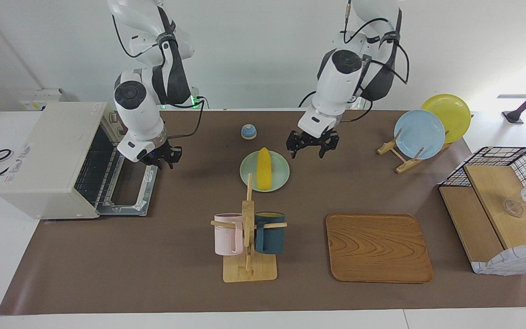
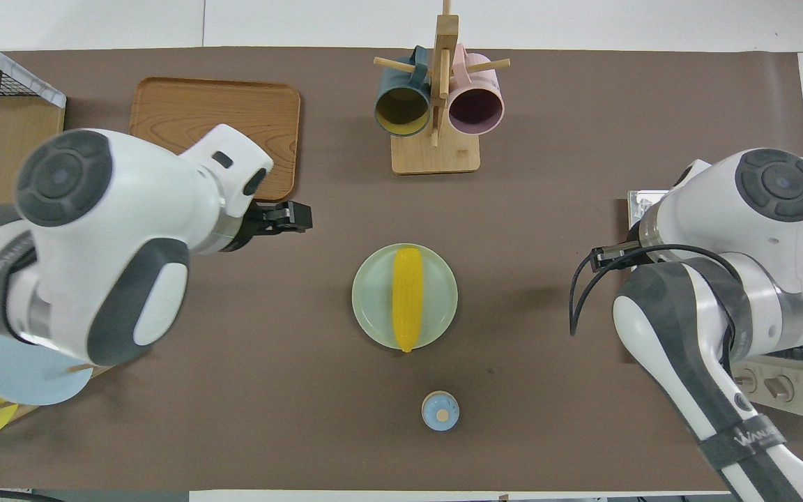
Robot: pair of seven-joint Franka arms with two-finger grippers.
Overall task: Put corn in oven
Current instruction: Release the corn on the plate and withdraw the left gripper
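Lying on a pale green plate (image 1: 281,177) mid-desk: corn (image 1: 264,168), released. Oven (image 1: 50,157) at the right arm's end, door down. Left tool (image 1: 312,144) spread wide, empty, raised beside the plate. Right tool (image 1: 159,156) over the door, half open. Nearby: mug rack (image 1: 248,237), wooden tray (image 1: 377,246), small blue knob (image 1: 248,131).

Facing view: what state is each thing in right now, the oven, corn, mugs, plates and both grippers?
oven: door down, rack bare
corn: lying on green plate, released
mugs: hung on rack
blue and yellow plates: upright in stand
left gripper: open, empty, raised beside the green plate
right gripper: empty, over oven door
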